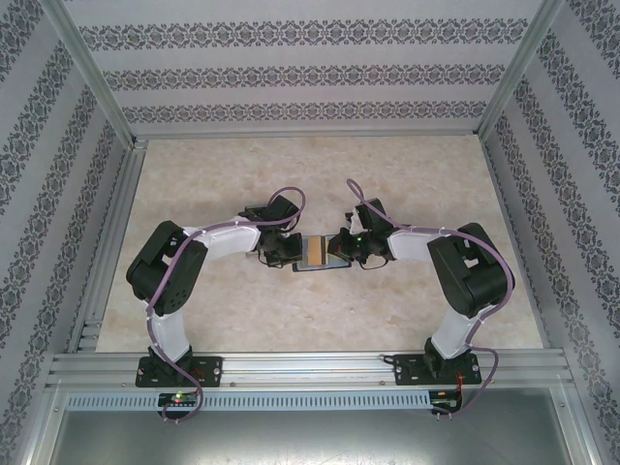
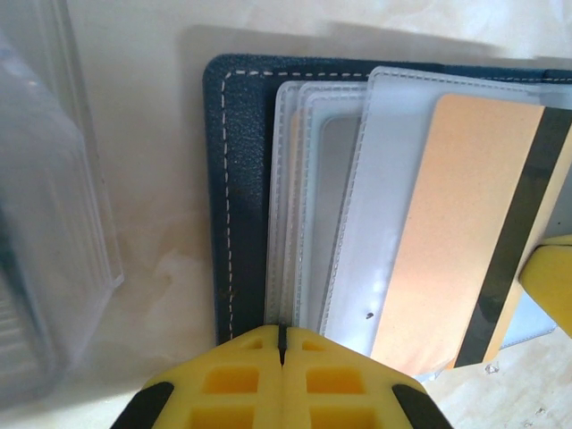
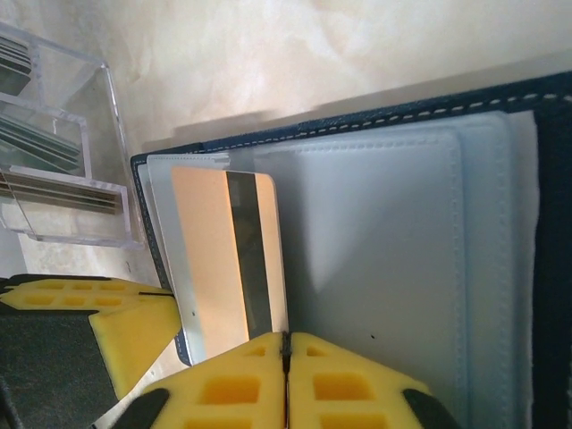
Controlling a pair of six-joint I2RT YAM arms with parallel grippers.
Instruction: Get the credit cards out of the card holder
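Card holder [image 1: 329,263] lies open on the counter [image 1: 291,320], between the arms. Left gripper [image 2: 281,344] is pressed together, bearing on the holder's edge. Right gripper [image 3: 286,344] is opening at the edge of the tan card [image 3: 210,259], which is part-way out of its sleeve. Next: pull the card straight clear with the holder pinned.

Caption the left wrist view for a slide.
Shut left fingers at the open card holder; striped tan card skewed across its clear sleeves.

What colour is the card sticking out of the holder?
The credit card is tan-orange with a dark stripe; left wrist view.
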